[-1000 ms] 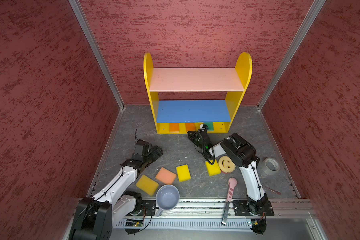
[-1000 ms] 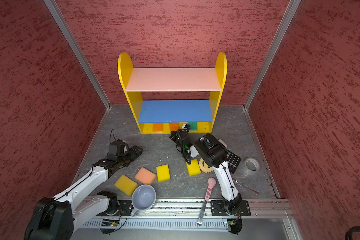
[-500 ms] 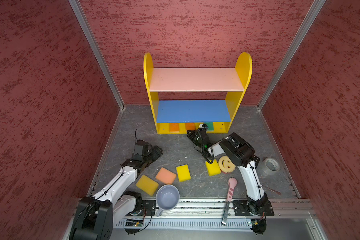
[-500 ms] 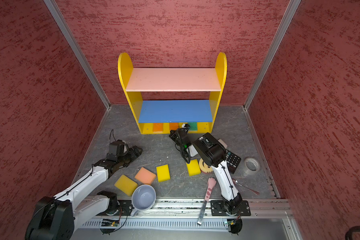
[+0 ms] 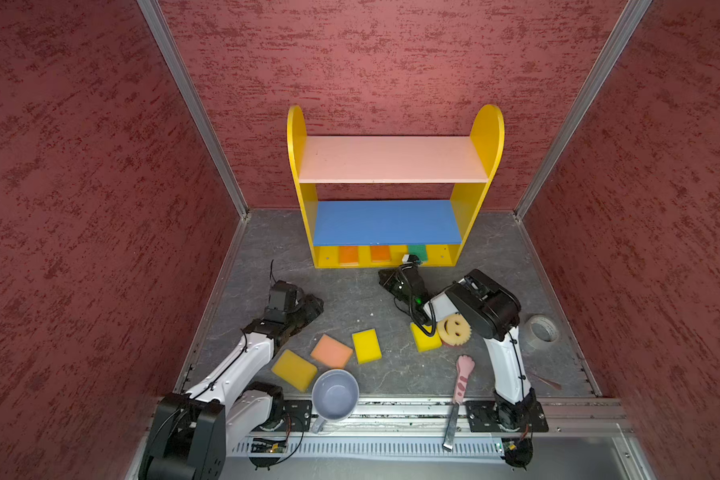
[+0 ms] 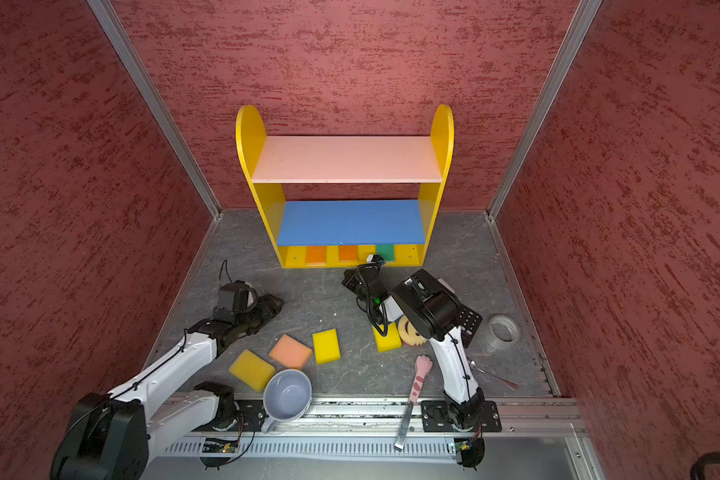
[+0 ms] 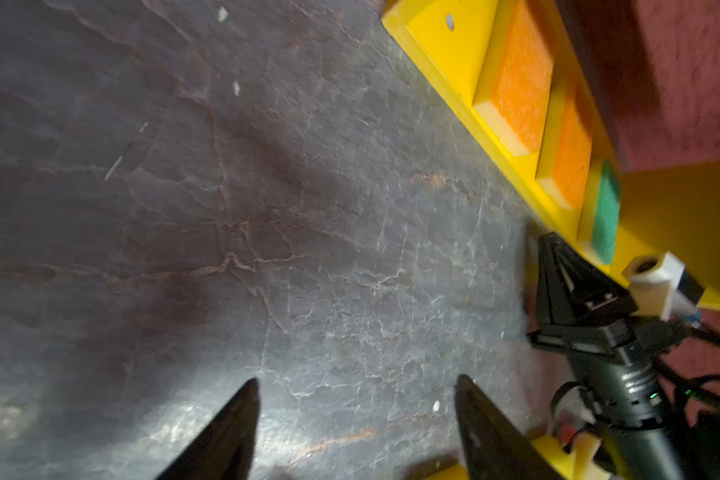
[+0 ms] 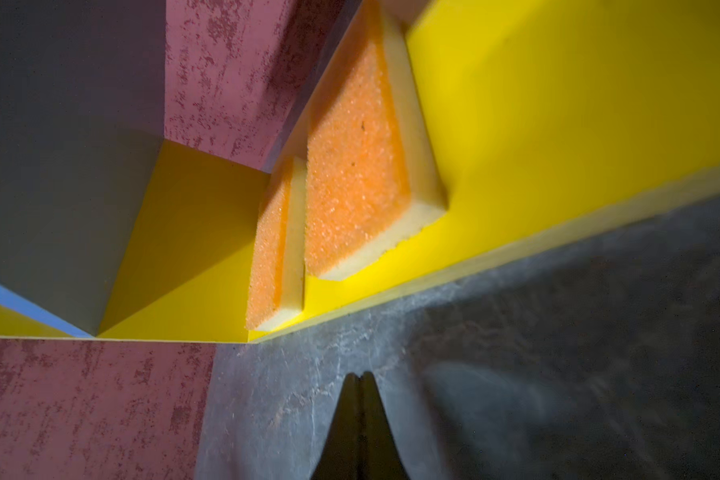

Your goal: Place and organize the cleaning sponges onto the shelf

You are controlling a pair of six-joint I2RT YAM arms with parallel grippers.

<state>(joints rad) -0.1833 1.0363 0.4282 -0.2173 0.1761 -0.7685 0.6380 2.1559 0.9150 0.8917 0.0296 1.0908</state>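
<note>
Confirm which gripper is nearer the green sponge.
Right. The right gripper sits at the shelf edge just before the green sponge; left gripper hangs far left over the floor.

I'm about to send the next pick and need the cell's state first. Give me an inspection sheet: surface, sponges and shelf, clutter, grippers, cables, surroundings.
Surface: grey stone-look floor, a few pale crumbs.
Job's things: shelf, whose bottom board holds two orange sponges and a green sponge. Three yellow sponges, a peach sponge and the smiley sponge lie loose on the floor.
Clutter: mug, cat-paw tool, tape roll, spoon.
Grippers: left gripper has its jaws apart over bare floor and holds nothing. Right gripper has its jaws shut, empty, near the bottom board.
Cables: black cables loop at the right wrist.
Surroundings: red textured walls, metal rail in front.
</note>
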